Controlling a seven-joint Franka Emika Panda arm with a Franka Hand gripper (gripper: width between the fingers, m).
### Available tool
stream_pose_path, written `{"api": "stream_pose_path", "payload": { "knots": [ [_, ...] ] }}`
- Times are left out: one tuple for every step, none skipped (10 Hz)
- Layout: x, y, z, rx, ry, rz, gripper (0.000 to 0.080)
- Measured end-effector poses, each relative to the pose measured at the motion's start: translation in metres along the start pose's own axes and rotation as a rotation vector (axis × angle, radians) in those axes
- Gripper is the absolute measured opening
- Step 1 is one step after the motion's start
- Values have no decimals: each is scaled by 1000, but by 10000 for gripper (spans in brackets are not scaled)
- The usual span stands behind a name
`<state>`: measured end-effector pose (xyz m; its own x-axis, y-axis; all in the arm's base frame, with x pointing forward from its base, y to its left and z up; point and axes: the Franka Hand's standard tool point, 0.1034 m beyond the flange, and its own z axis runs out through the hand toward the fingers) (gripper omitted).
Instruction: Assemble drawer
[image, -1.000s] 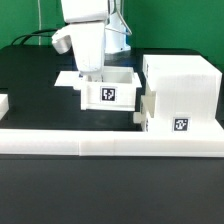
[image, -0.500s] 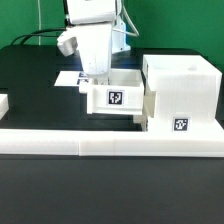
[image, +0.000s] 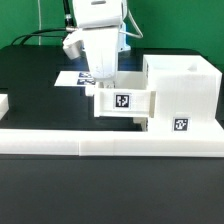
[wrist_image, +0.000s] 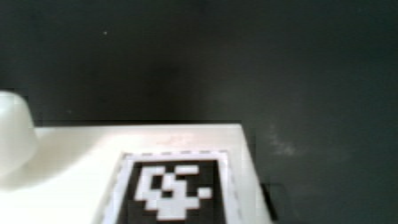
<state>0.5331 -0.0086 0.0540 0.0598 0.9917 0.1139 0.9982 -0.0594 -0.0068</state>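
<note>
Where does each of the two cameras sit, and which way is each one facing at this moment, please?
Exterior view: off the arm, low beyond the border rail, facing the arm; it shows the gripper at the small box beside the housing.
Wrist view: on the wrist, looking down at a tagged white part on the black table; little of the robot is identifiable.
Shared: probably the small box.

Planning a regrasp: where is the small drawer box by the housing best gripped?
Grip the small drawer box by its thin left wall, coming from above: its open top faces up and that wall fits between fingers. The tool sits there now. The housing blocks the exterior view's right.
</note>
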Motion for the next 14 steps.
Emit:
{"api": "stream_pose_path", "payload": {
  "knots": [
    [1, 0, 1, -1, 0, 13, 42],
    [2, 1, 0, -3, -1, 28, 42],
    [2, 1, 0, -3, -2, 38, 42],
    [1, 0, 0, -4, -2, 44, 42],
    [1, 0, 0, -3, -1, 45, 42],
    [1, 0, 0, -3, -1, 45, 42],
    [1, 0, 0, -3, -1, 45, 42],
    [1, 0, 1, -2, -2, 43, 42],
    [2, 0, 1, -3, -3, 41, 42],
    [2, 2, -1, -5, -12, 25, 42],
    [6, 4, 0, -4, -16, 3, 42],
    [9, 6, 1, 9, -17, -10, 42],
    [14, 9, 3, 14, -23, -47, 42],
    [13, 11, 3, 11, -26, -48, 42]
  ]
}}
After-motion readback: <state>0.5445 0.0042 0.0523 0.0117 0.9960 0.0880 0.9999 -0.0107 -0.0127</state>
